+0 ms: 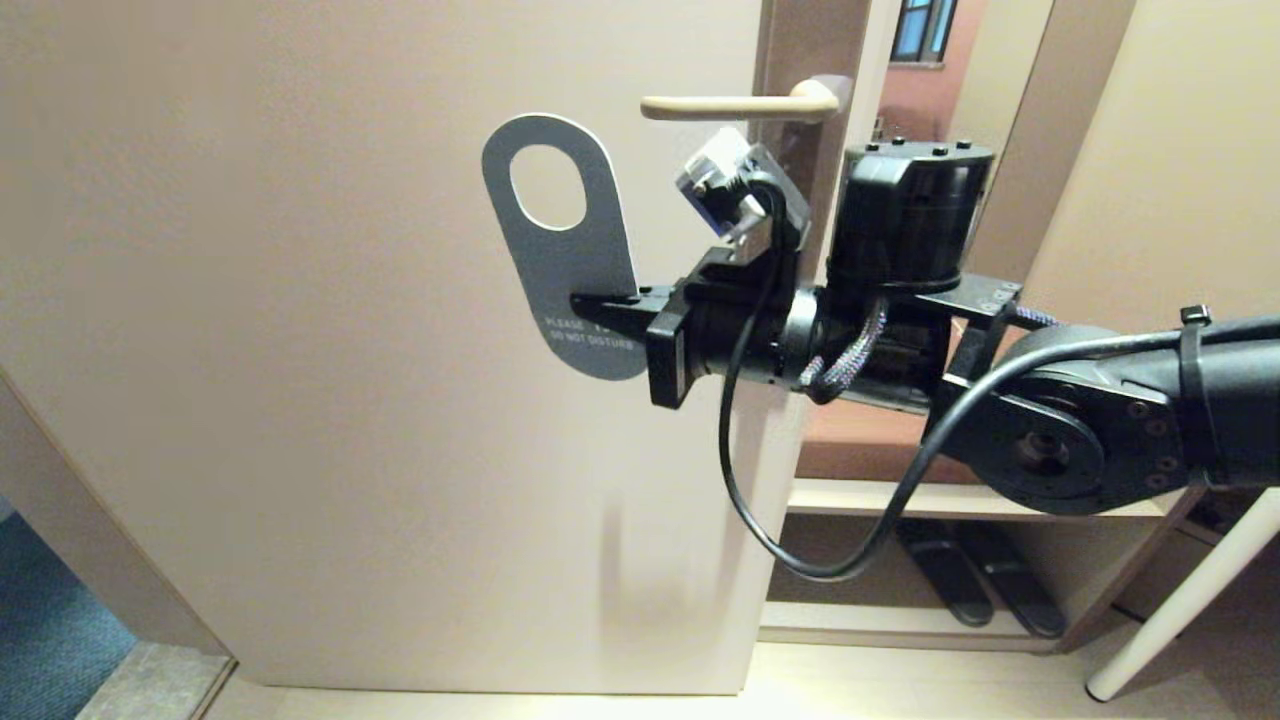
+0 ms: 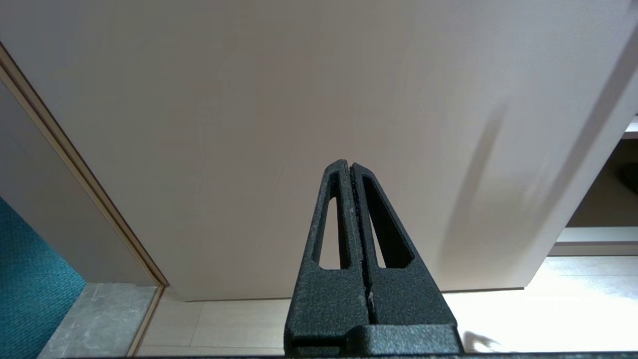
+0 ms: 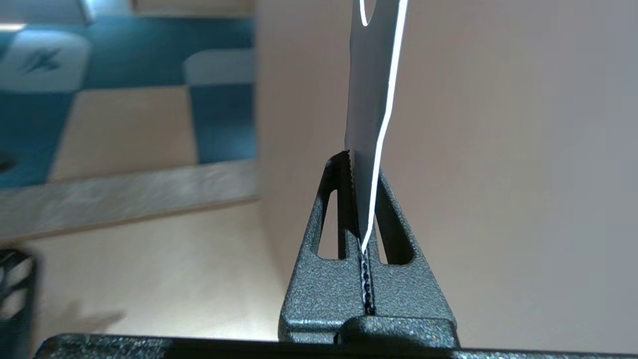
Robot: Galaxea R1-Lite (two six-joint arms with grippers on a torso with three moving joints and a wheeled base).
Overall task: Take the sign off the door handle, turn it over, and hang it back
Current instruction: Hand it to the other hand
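The sign [image 1: 565, 250] is a flat grey-blue card with an oval hole; its "DO NOT DISTURB" side faces me. It is off the door handle [image 1: 740, 105], held upright below and to the left of it, in front of the door. My right gripper [image 1: 590, 305] is shut on the sign's lower part. In the right wrist view the sign [image 3: 371, 99] stands edge-on between the fingers [image 3: 344, 199]. My left gripper [image 2: 350, 167] is shut and empty, low down facing the door's bottom part; it does not show in the head view.
The beige door [image 1: 300, 350] fills the left and middle. Its edge is right of the handle. Beyond it are a shelf with dark slippers [image 1: 975, 575] and a white leg [image 1: 1180, 610]. Teal carpet [image 1: 50, 620] lies at the lower left.
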